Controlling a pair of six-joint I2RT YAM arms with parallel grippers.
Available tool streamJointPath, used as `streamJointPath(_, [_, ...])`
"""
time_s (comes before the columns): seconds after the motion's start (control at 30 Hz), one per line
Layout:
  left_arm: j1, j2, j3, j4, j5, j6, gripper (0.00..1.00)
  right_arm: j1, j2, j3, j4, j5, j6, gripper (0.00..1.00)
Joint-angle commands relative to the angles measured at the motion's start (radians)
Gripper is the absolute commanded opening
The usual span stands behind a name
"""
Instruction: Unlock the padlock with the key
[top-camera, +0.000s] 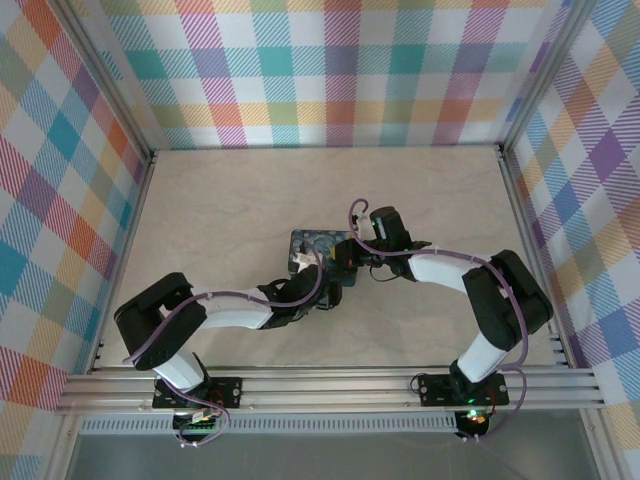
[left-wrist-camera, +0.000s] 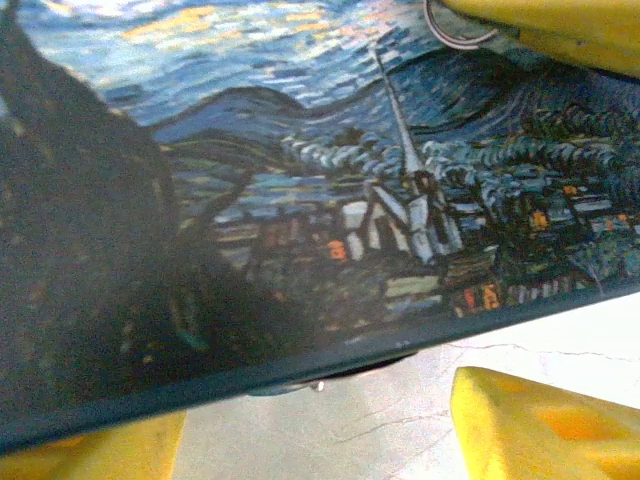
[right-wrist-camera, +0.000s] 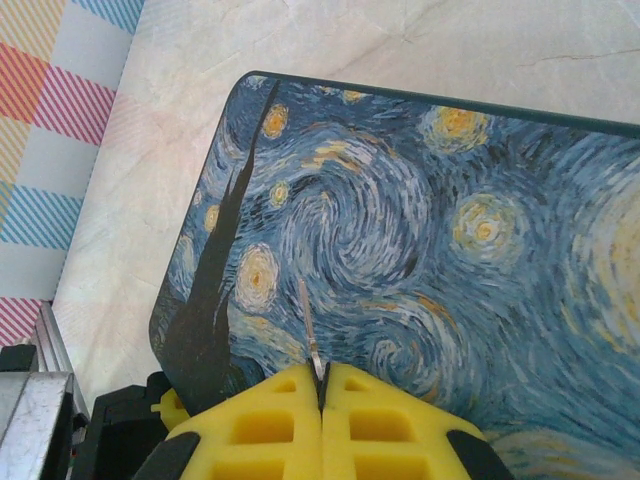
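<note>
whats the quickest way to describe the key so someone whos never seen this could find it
Find the starry-night printed box on the pale table, then the right hand over it, yellow fingers pressed together. The key is the thin sliver poking from the seam between them: pale silvery metal against blue swirls, far slimmer than either finger.

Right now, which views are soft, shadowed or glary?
Left wrist view: soft overall, left pincer's fingers blurred; dark left patch on the starry-night box may be painted cypress or shadow, cannot tell. Right wrist view: sharp, evenly lit, key crisp at the shut right pincer. Top view: even light, no glare.
</note>
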Motion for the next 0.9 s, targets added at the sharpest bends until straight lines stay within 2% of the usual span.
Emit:
streamJointPath(0.0, [-0.014, 0.027, 0.042, -0.022, -0.065, -0.024, 0.67, -0.003, 0.021, -0.035, -0.128, 0.042, -0.022, 0.00])
streamJointPath(0.1, [-0.017, 0.053, 0.065, -0.053, -0.096, -0.062, 0.58, -0.003, 0.020, -0.036, -0.126, 0.041, -0.023, 0.00])
streamJointPath(0.47, [-0.029, 0.120, 0.124, -0.096, -0.141, -0.110, 0.49, -0.003, 0.019, -0.031, -0.129, 0.035, -0.020, 0.00])
streamJointPath(0.6, [-0.030, 0.131, 0.127, -0.089, -0.135, -0.112, 0.43, -0.003, 0.021, -0.029, -0.129, 0.034, -0.019, 0.00])
streamJointPath(0.87, [-0.029, 0.138, 0.134, -0.098, -0.139, -0.108, 0.41, -0.003, 0.021, -0.027, -0.130, 0.030, -0.019, 0.00])
